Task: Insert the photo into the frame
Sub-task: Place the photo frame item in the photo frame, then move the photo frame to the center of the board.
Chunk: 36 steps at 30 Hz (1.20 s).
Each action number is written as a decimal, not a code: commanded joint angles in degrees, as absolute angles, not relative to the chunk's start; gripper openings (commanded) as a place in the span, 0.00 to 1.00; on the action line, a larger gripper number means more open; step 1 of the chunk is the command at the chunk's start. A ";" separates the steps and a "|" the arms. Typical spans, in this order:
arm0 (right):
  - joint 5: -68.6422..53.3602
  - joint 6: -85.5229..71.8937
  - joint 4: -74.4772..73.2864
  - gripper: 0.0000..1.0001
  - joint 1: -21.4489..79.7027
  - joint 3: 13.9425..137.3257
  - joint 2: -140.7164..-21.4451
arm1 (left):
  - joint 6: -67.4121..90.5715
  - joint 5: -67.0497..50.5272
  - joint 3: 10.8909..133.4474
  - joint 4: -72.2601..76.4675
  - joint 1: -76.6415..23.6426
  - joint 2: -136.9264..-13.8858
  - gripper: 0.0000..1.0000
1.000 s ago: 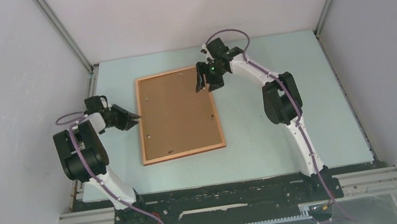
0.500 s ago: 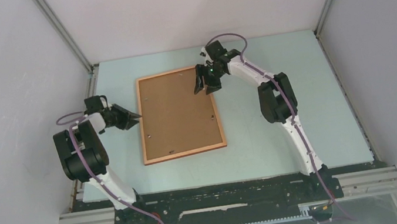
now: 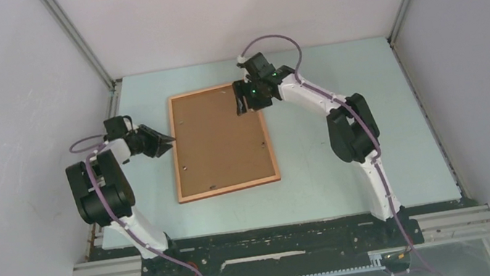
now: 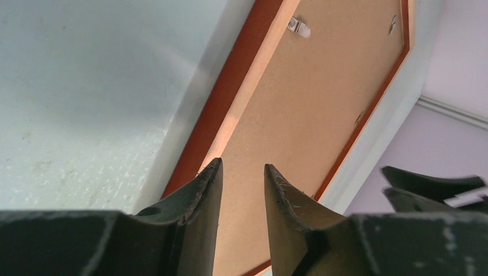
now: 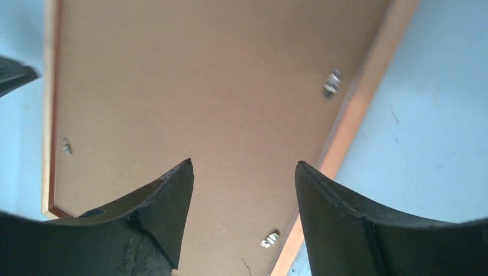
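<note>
Top external view: the left arm is folded at the left side of the table (image 3: 322, 185). The left gripper (image 3: 168, 143) slants down, its tips just beside the left rail of the frame (image 3: 229, 188), jaws narrowly parted, holding nothing. The right arm stretches forward, and the right gripper (image 3: 248, 107) tips down above the far right corner of the board (image 3: 220, 138), jaws wide and empty. The frame lies flat, back up.
</note>
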<state>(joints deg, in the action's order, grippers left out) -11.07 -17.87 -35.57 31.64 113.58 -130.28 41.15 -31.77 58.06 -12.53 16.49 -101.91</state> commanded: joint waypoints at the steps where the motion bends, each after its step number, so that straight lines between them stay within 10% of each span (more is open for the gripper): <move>1: -3.96 -6.07 -28.08 0.73 38.04 113.72 -125.25 | 41.76 -34.11 57.19 -11.44 15.20 -100.46 0.40; 12: -33.97 -36.43 -7.38 0.64 36.09 105.94 -128.45 | 44.24 -38.63 57.27 -8.50 9.72 -104.08 0.44; 26: -29.93 -35.02 -6.57 0.65 39.43 100.75 -125.98 | 36.81 -23.85 59.88 -18.62 17.54 -95.46 0.78; 36: -32.34 -35.31 -8.91 0.56 41.16 106.18 -130.66 | 41.67 -30.27 56.42 -12.03 16.94 -100.94 0.70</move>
<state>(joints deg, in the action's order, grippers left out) -31.27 -34.98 -9.50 40.29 101.95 -129.86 40.14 -27.77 57.84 -15.51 17.69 -101.67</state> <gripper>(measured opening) 0.599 0.733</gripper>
